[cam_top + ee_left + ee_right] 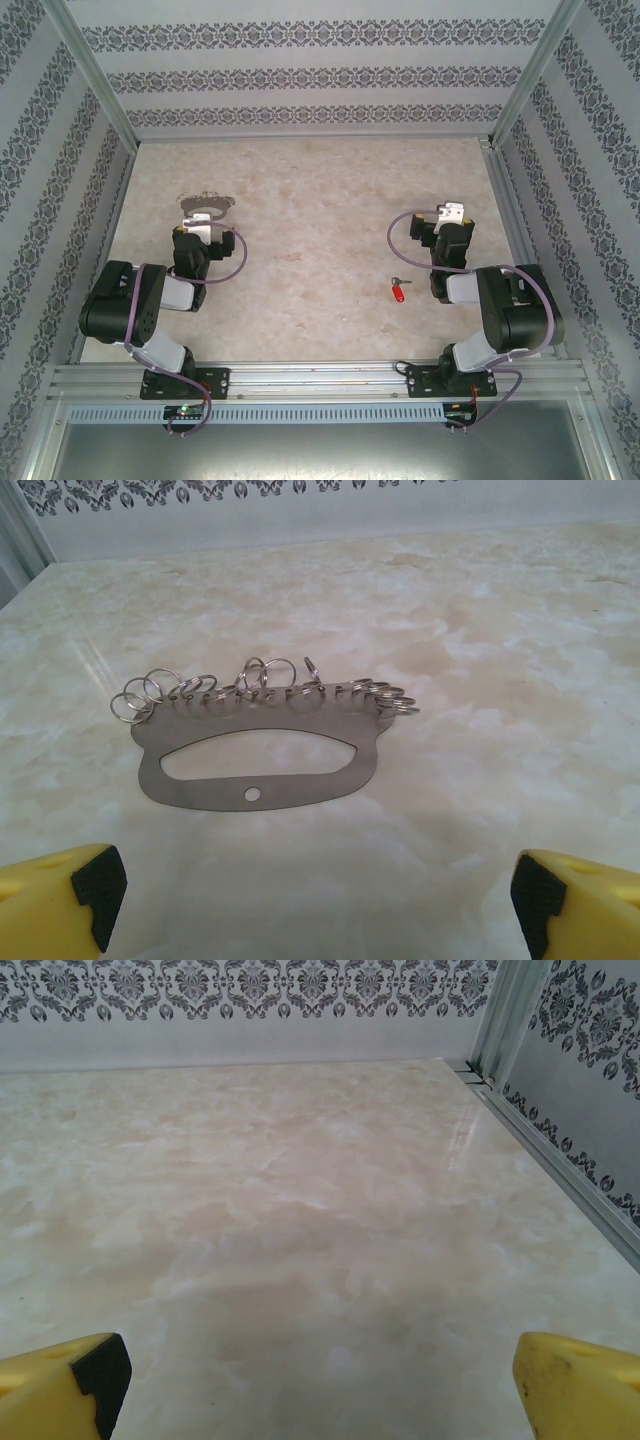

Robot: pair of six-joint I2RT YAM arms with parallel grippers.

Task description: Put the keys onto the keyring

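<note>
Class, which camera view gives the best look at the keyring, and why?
The left wrist view: the keyring lies flat, close and whole, with its row of small rings clear along the far side. The top external view shows it tiny and indistinct, just beyond the left claw.

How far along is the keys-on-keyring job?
Done: nothing. The red key lies loose on the table, well apart from the keyring. In hand: nothing. The left fingers are open and empty, facing the keyring; the right fingers are open over bare table. Left: grasp the key and thread it onto the keyring.
</note>
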